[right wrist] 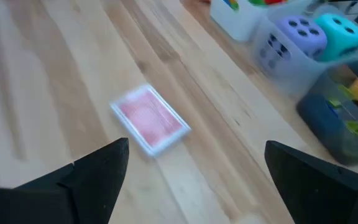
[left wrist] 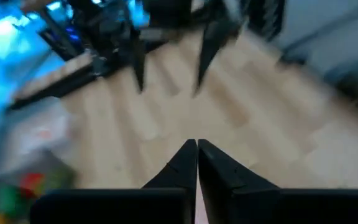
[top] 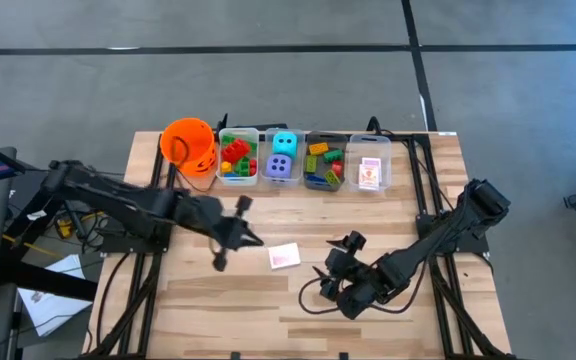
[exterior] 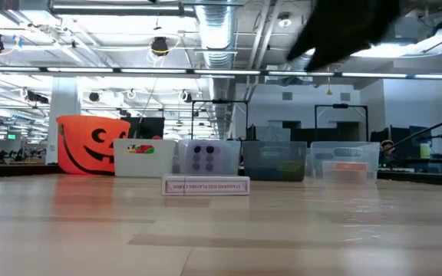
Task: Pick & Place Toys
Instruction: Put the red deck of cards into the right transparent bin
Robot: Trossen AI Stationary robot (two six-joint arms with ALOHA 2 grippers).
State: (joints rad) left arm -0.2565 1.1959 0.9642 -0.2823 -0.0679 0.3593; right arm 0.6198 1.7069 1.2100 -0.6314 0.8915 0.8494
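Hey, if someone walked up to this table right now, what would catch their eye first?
Probably the orange pumpkin-face bucket at the left end of the back row, beside four clear bins of bright toys. Then the lone pink card box lying mid-table between the left gripper, shut, and the right gripper, open.

Light: bright, even, from ceiling fixtures (exterior: 159,46) overhead.
Shadows: faint and soft on the table (top: 218,300).
Glare: pale sheen along the tabletop in the low view.
Blur: heavy smear across the left wrist view; far bins (right wrist: 303,43) soft in the right wrist view.
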